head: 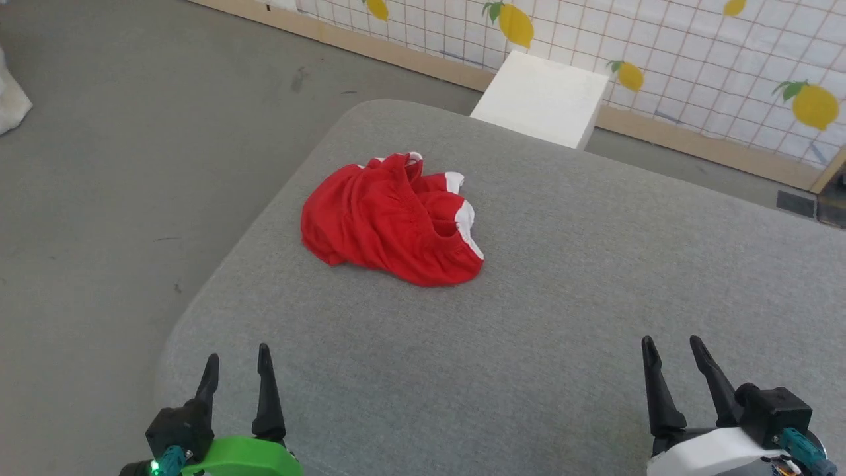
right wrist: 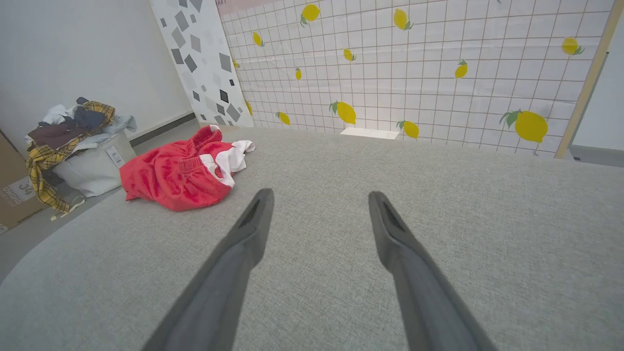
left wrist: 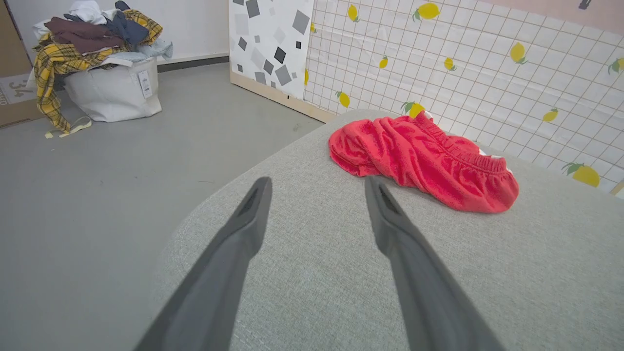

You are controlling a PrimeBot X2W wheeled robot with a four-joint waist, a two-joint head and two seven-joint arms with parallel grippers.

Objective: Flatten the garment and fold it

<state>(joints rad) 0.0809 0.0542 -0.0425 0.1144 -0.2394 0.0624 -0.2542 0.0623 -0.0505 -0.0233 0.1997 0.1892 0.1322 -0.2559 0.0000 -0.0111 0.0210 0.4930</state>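
The grey table surface (head: pixel 529 344) lies open toward 12 o'clock up to the crumpled garment (head: pixel 390 218). A white box (head: pixel 542 96) stands beyond the far edge at 1 o'clock.

Noted grey fabric pad (head: pixel 562 317) with rounded corner, standing on grey floor (head: pixel 132 165). Found white block (head: pixel 542 96) just beyond far edge, against lemon-print grid panel (head: pixel 694 59). Recorded second panel (left wrist: pixel 270 44), grey squares on white, beside it. Logged white bin (left wrist: pixel 112 92) on floor, well apart from pad, heaped with clothes (left wrist: pixel 92 29); yellow plaid cloth (left wrist: pixel 51 73) hanging over rim. Marked cardboard box (right wrist: pixel 12 195) just beside bin.
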